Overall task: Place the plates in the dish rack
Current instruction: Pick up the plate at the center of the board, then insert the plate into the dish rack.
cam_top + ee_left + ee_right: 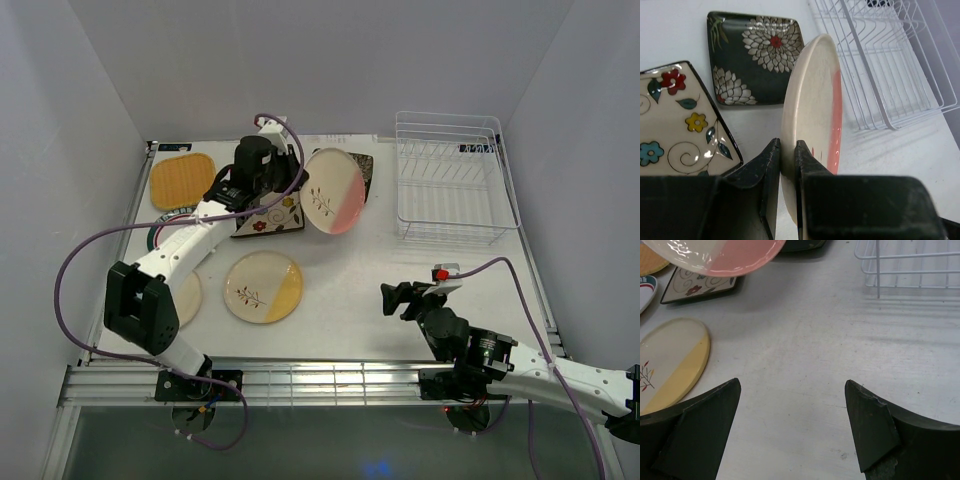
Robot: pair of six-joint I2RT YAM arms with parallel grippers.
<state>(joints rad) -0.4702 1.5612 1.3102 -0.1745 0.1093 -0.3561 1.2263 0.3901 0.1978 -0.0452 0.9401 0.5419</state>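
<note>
Rack (450,232): standing at 2 o'clock, every visible plate sitting outside it. My left claw (787,155) is pinching the pink plate (812,100) by its rim, tilted, at 12 o'clock. My right claw (792,390) is hovering wide open, holding nothing.

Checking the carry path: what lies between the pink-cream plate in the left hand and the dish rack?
The edge of the dark floral plate, then bare table, separate the pink-cream plate from the dish rack, as the top view shows.
</note>
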